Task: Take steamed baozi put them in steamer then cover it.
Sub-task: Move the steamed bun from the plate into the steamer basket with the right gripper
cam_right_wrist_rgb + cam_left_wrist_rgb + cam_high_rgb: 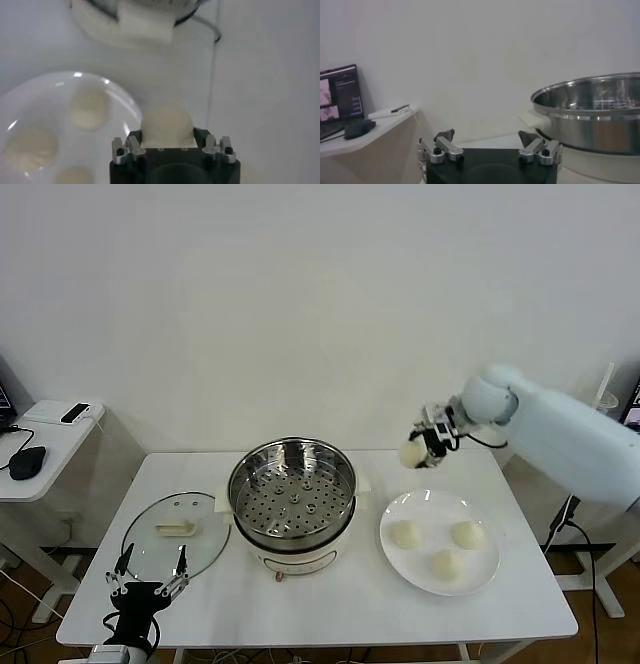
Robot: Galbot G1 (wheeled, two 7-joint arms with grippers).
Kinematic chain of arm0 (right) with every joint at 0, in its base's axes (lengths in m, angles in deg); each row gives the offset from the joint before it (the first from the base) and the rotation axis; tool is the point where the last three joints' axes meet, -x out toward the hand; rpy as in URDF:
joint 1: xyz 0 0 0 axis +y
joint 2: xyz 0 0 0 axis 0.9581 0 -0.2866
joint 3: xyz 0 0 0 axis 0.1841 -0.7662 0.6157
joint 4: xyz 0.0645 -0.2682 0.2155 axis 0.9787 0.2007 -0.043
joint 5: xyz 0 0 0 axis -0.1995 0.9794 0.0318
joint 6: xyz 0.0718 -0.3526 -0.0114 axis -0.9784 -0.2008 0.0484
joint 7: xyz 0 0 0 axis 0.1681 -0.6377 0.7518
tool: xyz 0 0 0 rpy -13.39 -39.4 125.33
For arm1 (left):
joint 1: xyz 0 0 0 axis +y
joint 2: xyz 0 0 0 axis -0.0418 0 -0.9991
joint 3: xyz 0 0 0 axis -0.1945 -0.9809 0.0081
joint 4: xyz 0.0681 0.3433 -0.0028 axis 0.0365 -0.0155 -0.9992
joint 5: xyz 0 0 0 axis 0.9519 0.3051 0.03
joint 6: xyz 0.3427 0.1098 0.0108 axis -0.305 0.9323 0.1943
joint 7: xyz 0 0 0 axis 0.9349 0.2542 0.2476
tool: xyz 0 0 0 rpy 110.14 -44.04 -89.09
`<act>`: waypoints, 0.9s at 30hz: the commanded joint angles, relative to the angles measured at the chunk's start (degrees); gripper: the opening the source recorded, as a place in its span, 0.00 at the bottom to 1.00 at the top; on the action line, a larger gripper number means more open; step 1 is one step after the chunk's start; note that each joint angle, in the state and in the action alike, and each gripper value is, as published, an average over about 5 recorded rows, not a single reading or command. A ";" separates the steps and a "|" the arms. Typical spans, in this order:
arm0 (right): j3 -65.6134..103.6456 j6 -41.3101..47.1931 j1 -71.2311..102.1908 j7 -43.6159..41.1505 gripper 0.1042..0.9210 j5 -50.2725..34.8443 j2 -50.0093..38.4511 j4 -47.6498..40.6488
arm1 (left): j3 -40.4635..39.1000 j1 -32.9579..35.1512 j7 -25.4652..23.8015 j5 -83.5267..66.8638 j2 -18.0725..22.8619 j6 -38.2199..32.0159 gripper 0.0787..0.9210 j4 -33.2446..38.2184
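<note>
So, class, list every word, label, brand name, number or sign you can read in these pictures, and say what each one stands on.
None can be read.
Laptop screen on the side desk: shows some panels and lines, too small and blurred to read.
Steamer, glass cover, plate, baozi held in the right gripper: no visible print.
Left gripper: no markings seen.

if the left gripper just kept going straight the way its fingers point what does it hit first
Likely the white wall: the open left gripper points nearly level, above the round clear glass lid. Its wrist view shows only white wall ahead, the shiny steel steamer off to one side, so depth is uncertain.
</note>
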 commanded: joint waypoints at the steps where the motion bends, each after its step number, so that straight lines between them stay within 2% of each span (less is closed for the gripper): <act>1: -9.98 -1.23 -11.16 3.28 0.66 -12.28 9.82 1.02 | 0.50 0.69 -0.26 -0.30 0.00 -0.05 0.88 0.49; 5: -11.77 -4.32 -11.00 5.41 0.66 -13.39 16.80 -2.75 | 0.60 0.90 -0.37 -0.16 0.11 -0.03 0.88 1.03; 12: -15.57 -13.27 -8.37 8.57 0.66 -8.27 25.25 -8.43 | 0.82 0.88 -0.54 1.06 0.49 -0.21 0.88 1.71; 27: -16.95 -34.74 0.20 15.07 0.66 19.62 32.45 -21.90 | 1.62 1.59 -0.51 1.16 1.19 -0.29 0.88 3.18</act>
